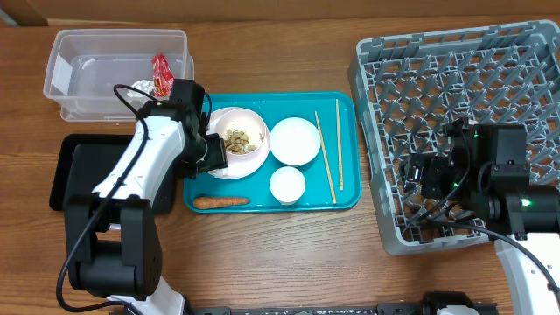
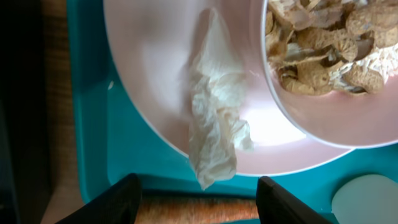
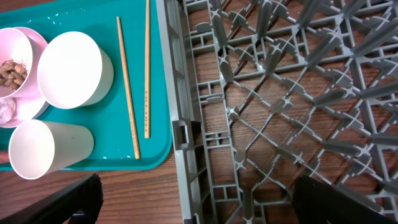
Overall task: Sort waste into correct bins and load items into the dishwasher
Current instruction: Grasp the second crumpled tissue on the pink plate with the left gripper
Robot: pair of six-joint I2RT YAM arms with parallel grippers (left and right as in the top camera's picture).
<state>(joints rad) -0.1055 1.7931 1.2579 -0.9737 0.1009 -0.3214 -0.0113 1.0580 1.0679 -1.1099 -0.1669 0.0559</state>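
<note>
**Left wrist view.** My left gripper [image 2: 199,182] hangs over the pale pink round plate [image 2: 149,62]. Its two dark fingers [image 2: 118,202] are partly open with nothing between them. A crumpled white tissue [image 2: 214,124] lies on that plate, and its lower end reaches past the rim onto the teal plastic serving tray [image 2: 93,124]. Beside the tissue, a pink bowl [image 2: 323,118] standing on the plate holds beige food scraps [image 2: 323,43].

**Overhead view.** The thin orange carrot stick [image 1: 220,201] lies along the teal tray's near edge. The white round bowl [image 1: 294,141], small white cup [image 1: 287,185] and two thin wooden chopsticks [image 1: 325,157] sit to the plate's right. The red crinkled wrapper [image 1: 161,76] is inside the clear rectangular plastic tub [image 1: 96,70]. The shallow black rectangular tray [image 1: 74,166] lies beside the tub, partly under my left arm.

**Right wrist view.** My right gripper [image 3: 198,183], wide open and empty, hovers above the edge of the grey lattice dish rack [image 3: 267,93] that faces the teal tray.
</note>
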